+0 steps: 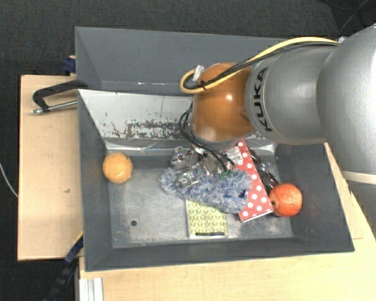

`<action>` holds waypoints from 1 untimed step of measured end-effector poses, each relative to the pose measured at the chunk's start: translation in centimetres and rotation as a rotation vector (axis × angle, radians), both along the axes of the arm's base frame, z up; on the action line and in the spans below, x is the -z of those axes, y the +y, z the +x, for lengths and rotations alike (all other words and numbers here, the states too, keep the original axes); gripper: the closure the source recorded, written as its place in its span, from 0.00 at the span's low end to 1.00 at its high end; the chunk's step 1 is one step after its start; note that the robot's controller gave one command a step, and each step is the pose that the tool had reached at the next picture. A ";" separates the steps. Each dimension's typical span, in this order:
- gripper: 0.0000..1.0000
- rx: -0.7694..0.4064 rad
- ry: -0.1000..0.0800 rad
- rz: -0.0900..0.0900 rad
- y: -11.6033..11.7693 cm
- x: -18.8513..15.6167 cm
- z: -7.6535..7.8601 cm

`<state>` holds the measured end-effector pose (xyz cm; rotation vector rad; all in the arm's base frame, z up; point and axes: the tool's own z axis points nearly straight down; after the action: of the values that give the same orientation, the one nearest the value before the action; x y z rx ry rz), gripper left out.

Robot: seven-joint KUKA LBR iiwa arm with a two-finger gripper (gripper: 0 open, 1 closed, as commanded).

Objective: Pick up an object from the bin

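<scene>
My gripper [187, 165] hangs low in the middle of the bin, its metal fingers down at the upper left edge of a fluffy blue-grey cloth [210, 187]. Whether the cloth is between the fingers I cannot make out. A red card with white dots [255, 190] leans just right of the cloth. A green patterned packet [206, 219] lies flat right below the cloth.
An orange ball [286, 199] rests at the right, against the dotted card. A paler orange ball [117, 168] sits alone at the left of the bin floor. The arm and its orange cover come in from the right above the bin's back half.
</scene>
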<state>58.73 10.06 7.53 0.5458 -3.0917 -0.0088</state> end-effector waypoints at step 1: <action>1.00 0.000 0.000 0.000 0.0 0.0 0.0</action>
<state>58.72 10.06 7.53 0.5459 -3.0917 -0.0091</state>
